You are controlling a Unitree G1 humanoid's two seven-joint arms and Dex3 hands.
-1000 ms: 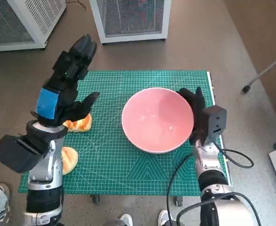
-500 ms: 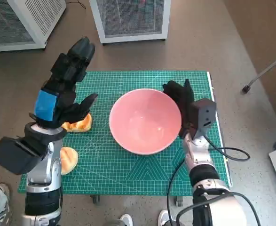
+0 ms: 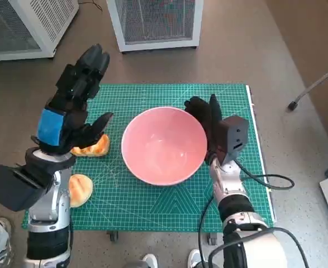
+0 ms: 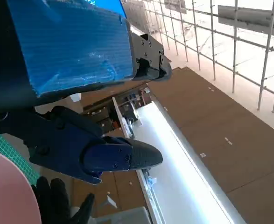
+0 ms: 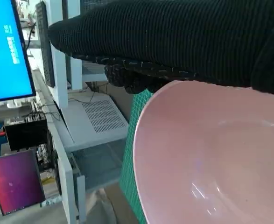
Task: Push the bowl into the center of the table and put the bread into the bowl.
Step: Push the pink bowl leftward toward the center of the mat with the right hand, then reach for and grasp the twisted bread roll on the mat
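Head view: pink bowl [image 3: 164, 145] at frame centre, sitting on the green cutting mat [image 3: 152, 198] over the bench. Right robot hand [image 3: 204, 116] in its black glove flat against the bowl's right-hand rim, fingers stretched upward in the frame and gripping nothing. Left robot hand [image 3: 69, 109] raised in the left half of the frame, blue tape across its back, fingers spread wide with nothing between them, thumb reaching toward the bowl but apart from it. One piece of bread [image 3: 91, 148] just under that hand, left of the bowl and not touching it; a second bread roll [image 3: 80, 188] lower left, beside the left forearm. White mesh cabinet [image 3: 155, 22] at the top of the frame, on the floor beyond the bench.

Left wrist view: blue-taped back of the left robot hand [image 4: 76, 93] across the upper left, dark fingers [image 4: 104, 154] extended toward the middle, nothing held. Sliver of the pink bowl [image 4: 6, 191] at the lower left edge, gloved fingertips of the other hand beside it.

Right wrist view: black knitted glove of the right robot hand [image 5: 174, 42] as a band along the top, lying on the bowl's rim. Pink bowl [image 5: 216, 158] across the lower right, interior holding nothing. Blue screen [image 5: 3, 51] at the left edge.
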